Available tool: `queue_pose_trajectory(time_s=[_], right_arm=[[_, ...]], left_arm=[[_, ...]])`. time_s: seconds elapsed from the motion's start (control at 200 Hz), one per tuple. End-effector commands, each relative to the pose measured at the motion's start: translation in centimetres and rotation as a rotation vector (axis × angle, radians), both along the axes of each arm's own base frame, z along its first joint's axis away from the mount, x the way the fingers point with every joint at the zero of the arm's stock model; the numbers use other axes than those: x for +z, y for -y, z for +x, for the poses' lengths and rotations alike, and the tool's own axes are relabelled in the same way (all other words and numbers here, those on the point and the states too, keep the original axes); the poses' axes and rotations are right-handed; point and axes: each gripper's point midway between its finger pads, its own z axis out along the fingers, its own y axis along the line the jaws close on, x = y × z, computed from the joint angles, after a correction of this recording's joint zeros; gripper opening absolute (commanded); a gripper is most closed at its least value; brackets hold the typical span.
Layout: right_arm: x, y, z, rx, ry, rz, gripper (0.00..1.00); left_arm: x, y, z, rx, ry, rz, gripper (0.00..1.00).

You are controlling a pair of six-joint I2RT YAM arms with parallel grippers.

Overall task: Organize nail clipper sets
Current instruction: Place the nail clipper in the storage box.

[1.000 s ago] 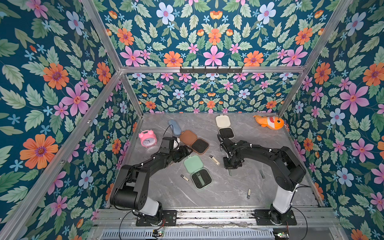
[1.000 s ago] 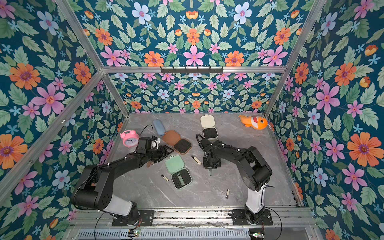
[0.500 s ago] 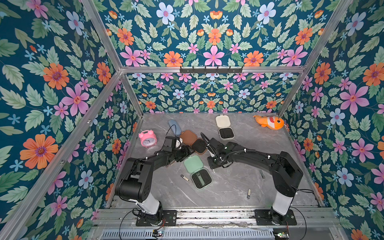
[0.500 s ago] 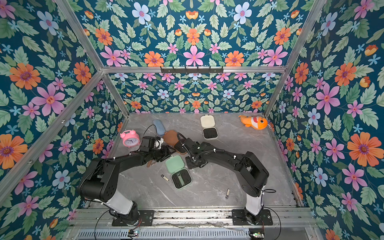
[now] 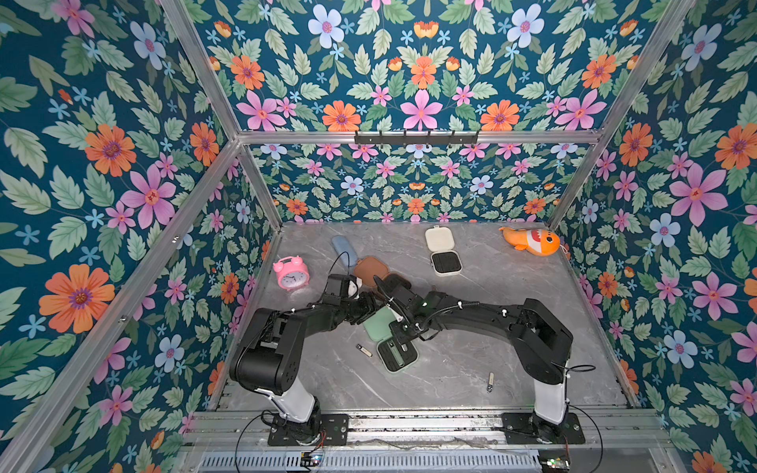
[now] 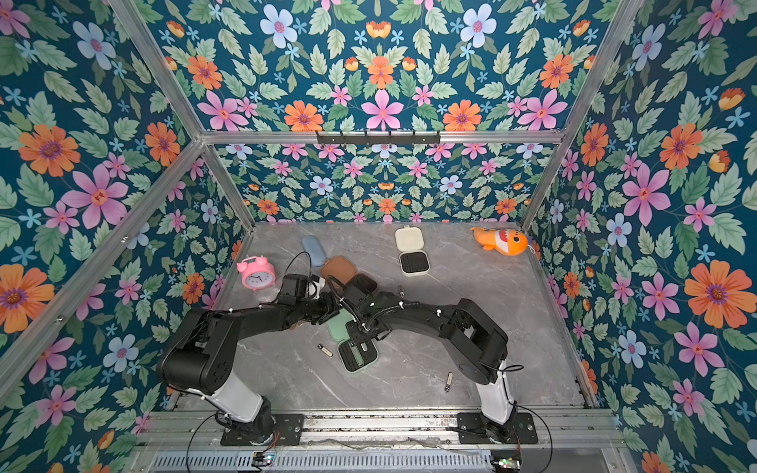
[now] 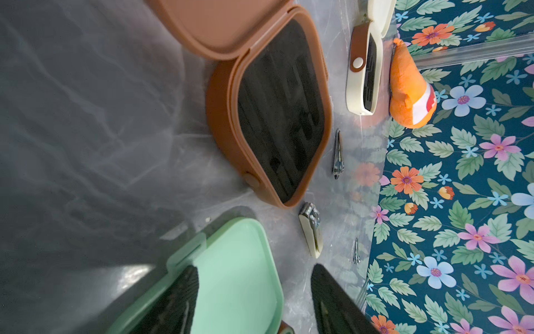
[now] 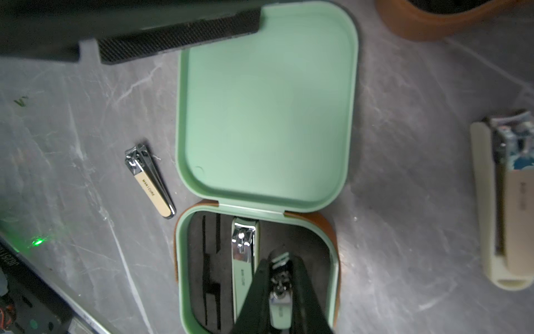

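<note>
My right end effector [image 8: 279, 261] is shut tight on a small green clipper [image 8: 278, 300]. It hangs over the bottom half of the mint case [image 8: 260, 115], just above the black insert [image 8: 294, 234]. The mint case lies open and flat near the middle of the bench [image 8: 86, 130]. A big green clipper [image 8: 244, 260] lies in the black insert, just beside the one I hold.

My left end effector [image 7: 254, 277] is open. Its two fingers [image 7: 173, 300] stand apart over the mint lid [image 7: 237, 274]. I cannot tell if they touch it.

A beige clipper [image 8: 150, 180] lies on the bench just beside the mint lid. A cream clipper [image 8: 508, 202] lies on the other side of the mint case, a little apart from it.

The brown case [image 7: 277, 115] is open too, and its black inside faces up. It sits just behind the mint case. A silver clipper [image 7: 337, 154] lies just beside it.

The cream case [image 5: 440, 243] lies open near the back wall, well apart from my arms. One more clipper, the front clipper [image 5: 490, 381], lies alone near my right arm's base.

A pink clock [image 5: 291, 273], a blue pouch [image 5: 343, 245] and an orange fish toy [image 5: 532, 241] sit toward the back of the bench.
</note>
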Motion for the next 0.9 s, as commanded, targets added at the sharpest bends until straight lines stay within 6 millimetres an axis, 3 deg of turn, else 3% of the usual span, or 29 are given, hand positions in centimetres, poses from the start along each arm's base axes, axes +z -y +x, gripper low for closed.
queue_pose_trajectory(time_s=[0.0,0.475,0.895], right_arm=[[-0.1,-0.4,-0.3,0.007,0.002,0.008,0.13],[-1.7,0.0,-1.5,0.005,-0.015,-0.037,0.13],[-2.2,0.8,-0.5,-0.028,0.033,-0.083,0.13]], left_arm=[[-0.6,-0.4,-0.1,0.014,-0.008,0.023,0.65],[-0.7,-0.5,-0.2,0.016,-0.01,0.028,0.65],[-0.8,-0.6,-0.4,0.018,-0.009,0.029,0.65]])
